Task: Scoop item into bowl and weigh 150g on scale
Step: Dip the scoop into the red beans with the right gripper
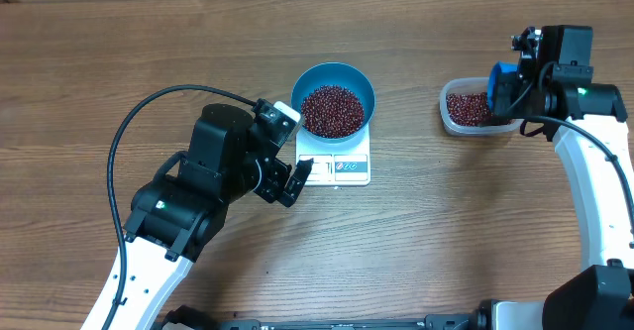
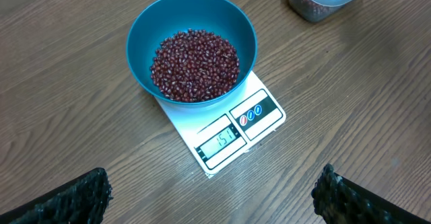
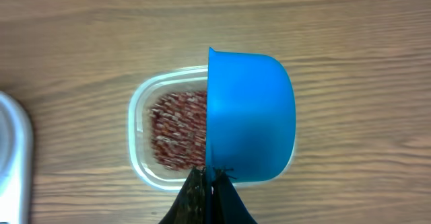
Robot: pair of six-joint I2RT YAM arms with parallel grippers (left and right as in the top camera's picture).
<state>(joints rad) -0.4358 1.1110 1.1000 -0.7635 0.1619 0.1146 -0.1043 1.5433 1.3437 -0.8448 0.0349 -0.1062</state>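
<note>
Both arms flank the scale (image 2: 180,120) carrying the blue bowl (image 2: 141,29) of red-brown beans (image 2: 194,64): my left end effector (image 1: 294,181), fingers apart, hovers nearest, off its front-left corner, while my right end effector (image 3: 210,178), clamped on the blue scoop (image 3: 249,116), hangs over the clear tub (image 3: 143,93) well to its right.

Both arms are built alike: the left arm (image 1: 213,166), in the lower left of the overhead view, and the right arm (image 1: 594,186), along its right edge, each pair smooth white links with blocky matte-black joint housings. A thin black cable (image 1: 117,166) arcs wide off the left arm, a shorter cable (image 1: 555,127) runs by the right arm's white link, and a small green light (image 1: 581,90) glows on its black housing. The left gripper (image 2: 215,200) has black, coarsely textured fingertips (image 2: 74,197), and the right gripper (image 3: 210,194) has dark tapered ones.
</note>
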